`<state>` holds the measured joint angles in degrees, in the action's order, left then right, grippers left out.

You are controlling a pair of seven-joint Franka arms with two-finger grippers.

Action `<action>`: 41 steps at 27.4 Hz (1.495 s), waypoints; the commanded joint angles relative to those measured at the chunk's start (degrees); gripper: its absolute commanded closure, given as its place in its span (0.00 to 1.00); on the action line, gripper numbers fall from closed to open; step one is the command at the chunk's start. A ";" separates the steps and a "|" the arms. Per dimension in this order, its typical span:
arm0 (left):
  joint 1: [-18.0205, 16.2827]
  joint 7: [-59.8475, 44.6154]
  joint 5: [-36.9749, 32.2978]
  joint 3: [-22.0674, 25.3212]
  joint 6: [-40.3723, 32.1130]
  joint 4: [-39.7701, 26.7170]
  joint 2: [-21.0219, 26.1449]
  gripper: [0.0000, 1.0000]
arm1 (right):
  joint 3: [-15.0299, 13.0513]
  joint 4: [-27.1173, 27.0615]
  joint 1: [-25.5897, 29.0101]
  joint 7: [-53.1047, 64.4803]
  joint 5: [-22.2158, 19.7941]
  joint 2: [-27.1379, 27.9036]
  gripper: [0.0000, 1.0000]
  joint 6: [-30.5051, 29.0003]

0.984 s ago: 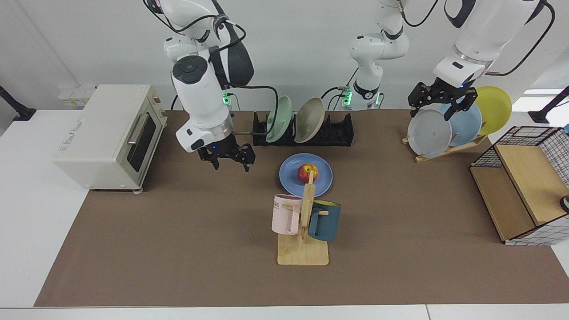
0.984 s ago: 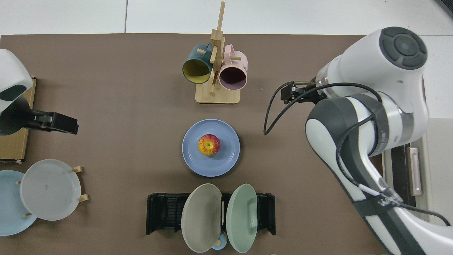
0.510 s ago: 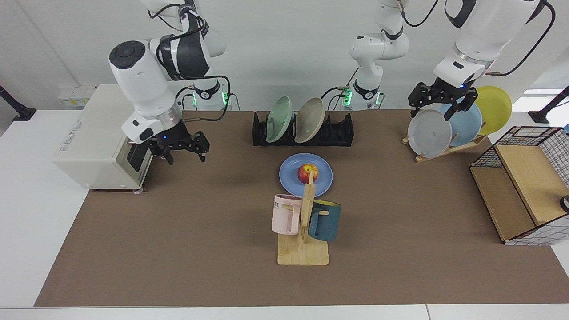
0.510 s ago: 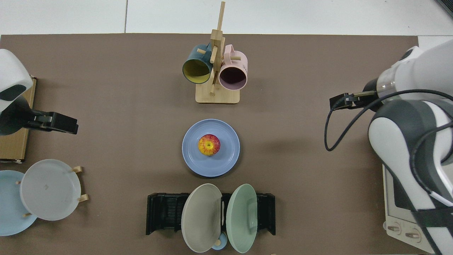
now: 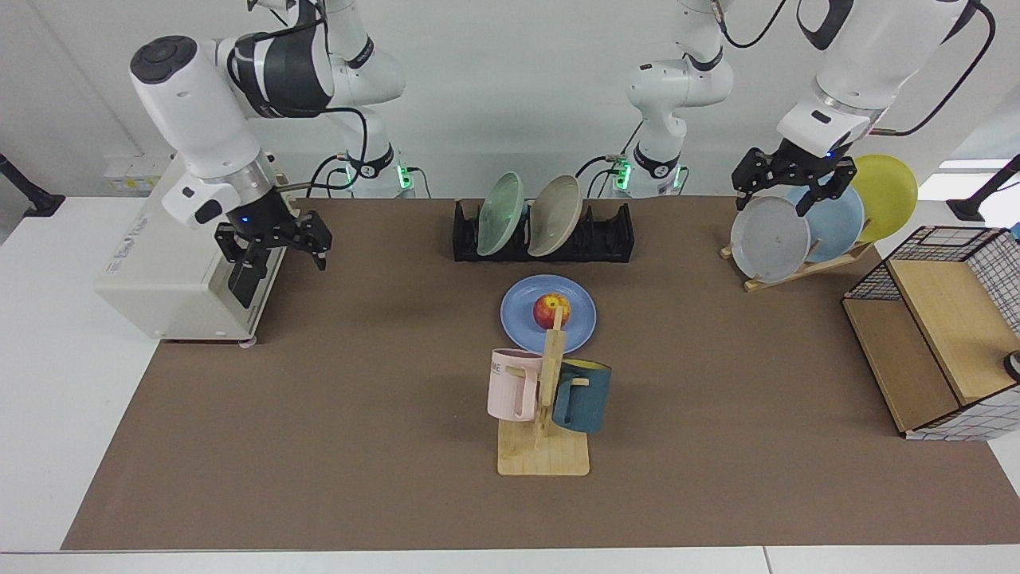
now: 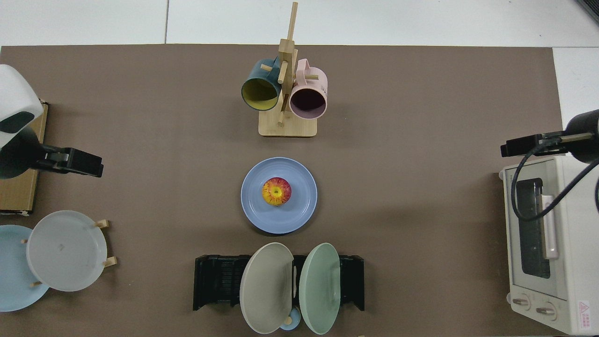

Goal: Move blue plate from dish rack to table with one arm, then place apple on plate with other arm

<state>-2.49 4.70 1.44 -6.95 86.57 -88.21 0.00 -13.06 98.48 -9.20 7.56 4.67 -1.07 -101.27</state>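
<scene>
- Bench [image 5: 335,446]: white top under a wide brown mat; broad bare stretches of mat lie on both sides of the centre, with free room toward the near edge.
- Toaster oven [image 5: 183,263]: at the mat's edge, below the right tool.
- Dish rack [image 5: 606,235]: black, slotted, behind the centre; holds a green plate [image 5: 500,214] and a beige plate [image 5: 555,215], no blue one.
- Wooden plate stand [image 5: 805,267]: slanted, near the left arm, carrying grey, pale blue and yellow plates.
- Mug tree [image 5: 544,414]: just in front of the blue plate, partly hiding it in the facing view.
- Blue plate [image 5: 578,315]: flat on the mat, between rack and mug tree, apart from both.
- Right tool [image 5: 275,243]: well apart from the plate, above the oven front, fingers spread, holding nothing.
- Left tool [image 5: 785,187]: waits over the plate stand, fingers parted, empty.
- Apple [image 5: 550,309]: rests near the plate's middle.
- Progress, as judged: both steps appear done; nothing seems left beyond parking the arms.
</scene>
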 commanded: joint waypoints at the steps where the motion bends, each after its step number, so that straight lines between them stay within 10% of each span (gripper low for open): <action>1: -0.06 -0.39 -0.30 0.00 -1.58 0.94 -0.17 0.00 | 1.98 -0.92 3.66 1.23 -0.54 -0.34 0.00 1.52; 8: -0.06 -0.48 -0.30 0.09 -1.58 0.94 -0.17 0.00 | 2.69 -0.93 5.68 1.58 -1.77 -0.86 0.00 1.95; 16: -0.06 -0.39 -0.30 0.09 -1.58 0.94 -0.17 0.00 | 10.50 -0.92 12.10 -0.79 -2.03 -1.83 0.00 2.83; 41: -0.06 -0.39 -0.30 0.09 -1.58 0.94 -0.17 0.00 | 9.46 -3.47 9.21 -4.75 -2.82 -0.25 0.00 3.80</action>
<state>-2.49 4.69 1.44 -6.95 86.52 -88.15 -0.02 -3.46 97.57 0.80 4.30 3.09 -2.40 -98.91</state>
